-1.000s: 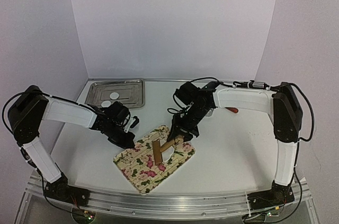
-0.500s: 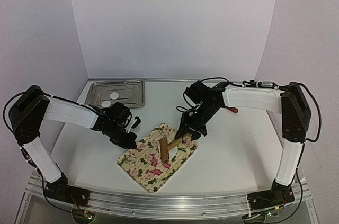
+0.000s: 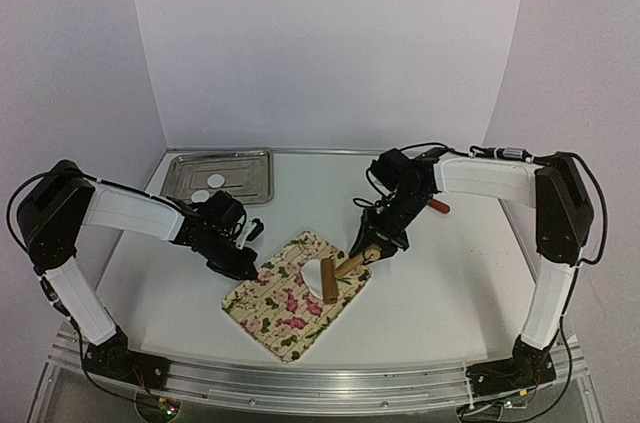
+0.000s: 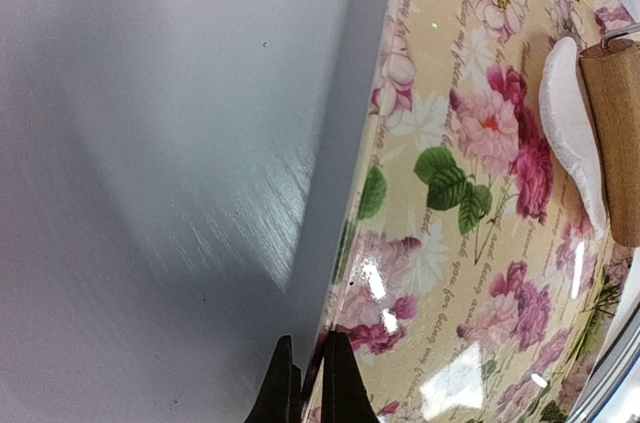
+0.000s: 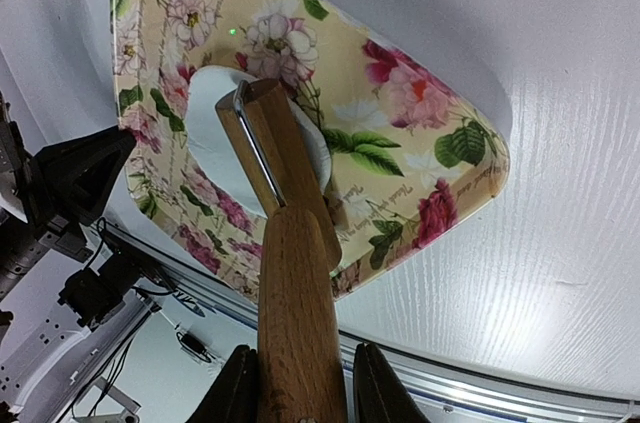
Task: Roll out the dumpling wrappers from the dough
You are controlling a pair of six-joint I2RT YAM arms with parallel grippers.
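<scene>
A flattened white piece of dough (image 3: 313, 275) lies on the floral board (image 3: 280, 308). My right gripper (image 3: 373, 246) is shut on the wooden handle of a rolling pin (image 3: 330, 283), whose roller rests on the dough's right side. In the right wrist view the handle (image 5: 300, 323) fills the gap between the jaws, and the roller (image 5: 262, 133) lies across the dough (image 5: 215, 128). My left gripper (image 3: 244, 265) is shut on the board's left edge (image 4: 345, 243). Two dumpling wrappers (image 3: 215, 180) lie at the metal tray.
The metal tray (image 3: 250, 171) stands at the back left, one disc inside it and one (image 3: 200, 197) at its front rim. A red-handled tool (image 3: 438, 207) lies behind my right arm. The table's metal rail runs along the near edge.
</scene>
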